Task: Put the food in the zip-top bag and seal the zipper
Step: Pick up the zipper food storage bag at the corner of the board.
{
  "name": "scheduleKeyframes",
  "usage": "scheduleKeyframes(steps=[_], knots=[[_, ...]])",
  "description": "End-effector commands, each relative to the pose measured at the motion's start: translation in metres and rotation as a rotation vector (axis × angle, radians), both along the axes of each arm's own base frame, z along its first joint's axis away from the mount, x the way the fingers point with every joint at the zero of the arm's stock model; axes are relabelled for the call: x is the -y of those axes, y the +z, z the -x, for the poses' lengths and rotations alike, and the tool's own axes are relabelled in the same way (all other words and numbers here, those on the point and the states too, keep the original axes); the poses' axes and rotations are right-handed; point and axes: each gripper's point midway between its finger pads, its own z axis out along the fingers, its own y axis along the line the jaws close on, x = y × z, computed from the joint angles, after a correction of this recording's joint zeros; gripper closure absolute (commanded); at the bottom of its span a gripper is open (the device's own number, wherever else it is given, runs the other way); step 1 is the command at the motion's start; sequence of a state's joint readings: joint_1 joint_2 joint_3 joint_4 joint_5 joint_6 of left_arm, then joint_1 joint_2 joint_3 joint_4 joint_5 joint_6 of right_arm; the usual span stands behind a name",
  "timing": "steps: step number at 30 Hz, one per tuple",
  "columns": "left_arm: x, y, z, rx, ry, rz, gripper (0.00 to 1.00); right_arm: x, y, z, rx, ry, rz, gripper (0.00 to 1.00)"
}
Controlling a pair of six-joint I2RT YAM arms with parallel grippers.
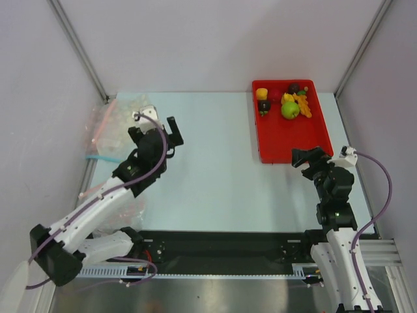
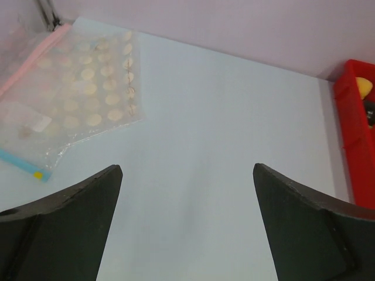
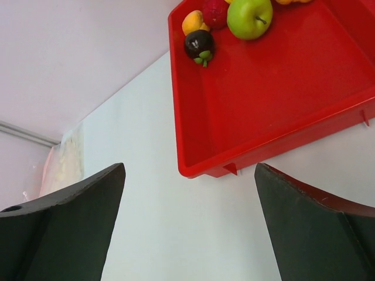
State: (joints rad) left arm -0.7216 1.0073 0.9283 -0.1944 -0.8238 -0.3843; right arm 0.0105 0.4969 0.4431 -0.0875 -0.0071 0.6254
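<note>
Zip-top bag [image 2: 76,93] lies forward-left of left end effector [image 2: 187,170] (open, empty); food [image 3: 250,17] ahead of right end effector [image 3: 188,167], also open.

Overhead camera looks down from behind; both low wrist cameras glimpse the red tray [image 3: 275,105].

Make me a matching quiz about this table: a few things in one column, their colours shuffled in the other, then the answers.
Things:
1. apple
2. tray
3. zipper
4. zip-top bag

Colours:
A. light blue
B. clear
C. red
D. green

Pairs: 1-D, 2-C, 3-A, 4-B
</note>
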Motion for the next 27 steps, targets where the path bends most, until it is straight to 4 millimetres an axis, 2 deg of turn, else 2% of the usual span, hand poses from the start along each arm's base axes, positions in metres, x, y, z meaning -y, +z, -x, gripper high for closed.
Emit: scheduleKeyframes(steps=[1, 3, 5, 6, 8, 9, 10, 11, 13, 15, 18, 24, 27], knots=[[-0.016, -0.025, -0.028, -0.148, 0.022, 0.013, 0.00, -0.009, 0.013, -0.003, 0.063, 0.063, 0.015, 0.00], [-0.019, -0.040, -0.052, -0.222, 0.040, 0.007, 0.00, -0.011, 0.011, -0.004, 0.055, 0.073, 0.013, 0.00], [-0.042, -0.046, -0.068, -0.272, 0.130, -0.040, 0.00, -0.012, 0.011, -0.004, 0.052, 0.078, 0.013, 0.00], [-0.048, -0.052, -0.080, -0.310, 0.165, -0.099, 0.00, -0.014, 0.010, -0.004, 0.049, 0.088, 0.008, 0.00], [-0.059, -0.057, -0.092, -0.328, 0.227, -0.175, 0.00, -0.016, 0.007, -0.004, 0.039, 0.097, 0.001, 0.00], [-0.059, -0.067, -0.104, -0.356, 0.234, -0.203, 0.00, -0.018, 0.006, -0.004, 0.035, 0.110, -0.004, 0.00], [-0.066, -0.072, -0.111, -0.378, 0.249, -0.214, 0.00, -0.020, 0.012, -0.006, 0.063, 0.116, -0.005, 0.00], [-0.063, -0.083, -0.124, -0.409, 0.235, -0.214, 0.01, -0.021, 0.012, -0.006, 0.062, 0.127, -0.006, 0.00], [-0.068, -0.094, -0.137, -0.460, 0.237, -0.224, 0.03, -0.023, 0.010, -0.007, 0.054, 0.132, -0.012, 0.00], [-0.065, -0.107, -0.155, -0.518, 0.236, -0.257, 0.06, -0.023, 0.008, -0.007, 0.051, 0.135, -0.012, 0.01], [-0.071, -0.121, -0.172, -0.589, 0.290, -0.340, 0.06, -0.023, 0.007, -0.006, 0.049, 0.132, -0.014, 0.00], [-0.089, -0.161, -0.201, -0.686, 0.293, -0.305, 0.04, -0.025, 0.011, -0.006, 0.064, 0.147, -0.020, 0.00], [-0.099, -0.180, -0.209, -0.738, 0.306, -0.328, 0.04, -0.026, 0.012, -0.006, 0.069, 0.150, -0.019, 0.00]])
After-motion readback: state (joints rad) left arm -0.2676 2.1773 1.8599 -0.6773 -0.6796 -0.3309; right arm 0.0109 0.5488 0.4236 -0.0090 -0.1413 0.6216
